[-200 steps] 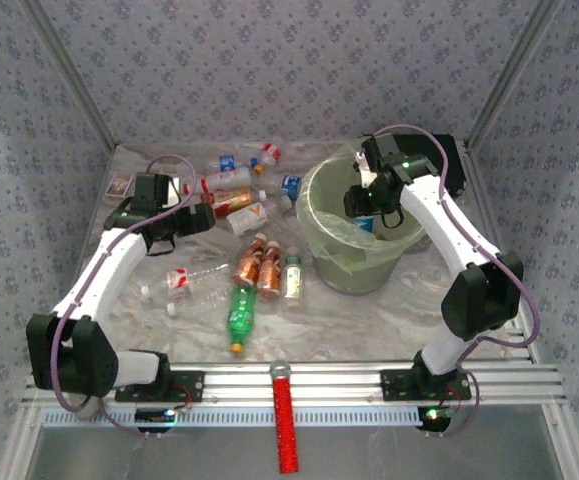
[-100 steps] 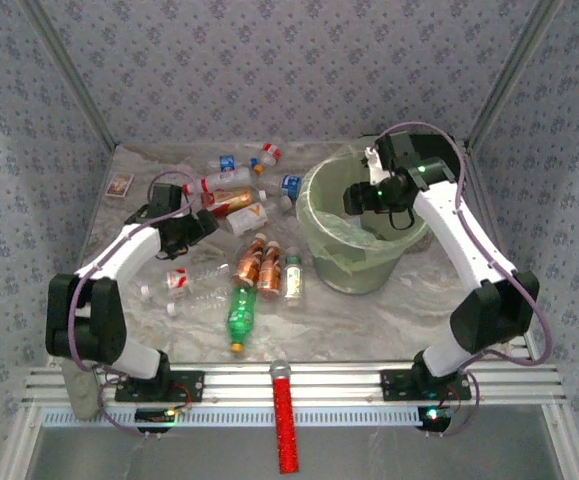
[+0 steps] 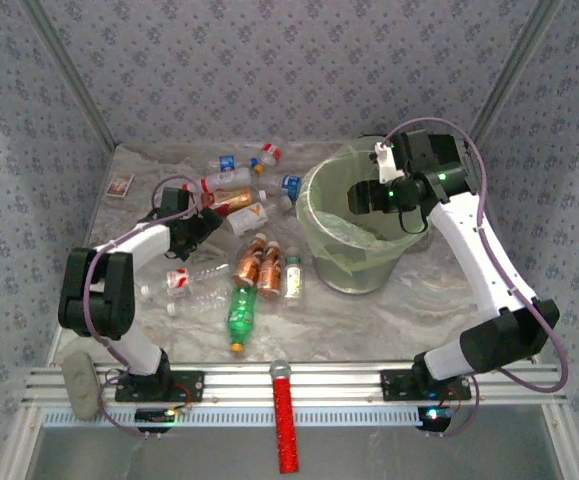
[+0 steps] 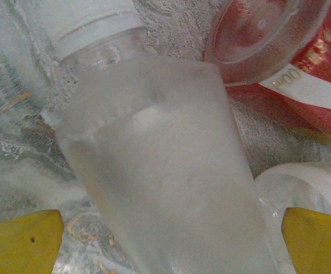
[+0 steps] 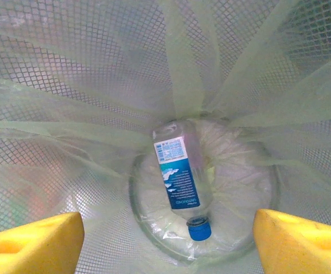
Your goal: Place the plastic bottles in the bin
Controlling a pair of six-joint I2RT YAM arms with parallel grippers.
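Bin (image 3: 354,272) | holds one blue-capped bottle (image 5: 182,177) | right gripper (image 5: 165,240) wide, empty, above it | left gripper (image 4: 168,242) wide astride clear bottle (image 4: 159,160) | other bottles (image 3: 254,262) lie outside, most of the task left

Roughly twelve bottles (image 3: 251,260) lie scattered left of the pale-green bin (image 3: 354,268); one blue-capped bottle (image 5: 179,174) lies inside.

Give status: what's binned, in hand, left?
Done: one blue-capped bottle lies at the bottom of the bin, under the open, empty right gripper. In hand: the open left gripper straddles a clear white-capped bottle, not gripped yet. Left: about ten more on the table, including the green bottle.
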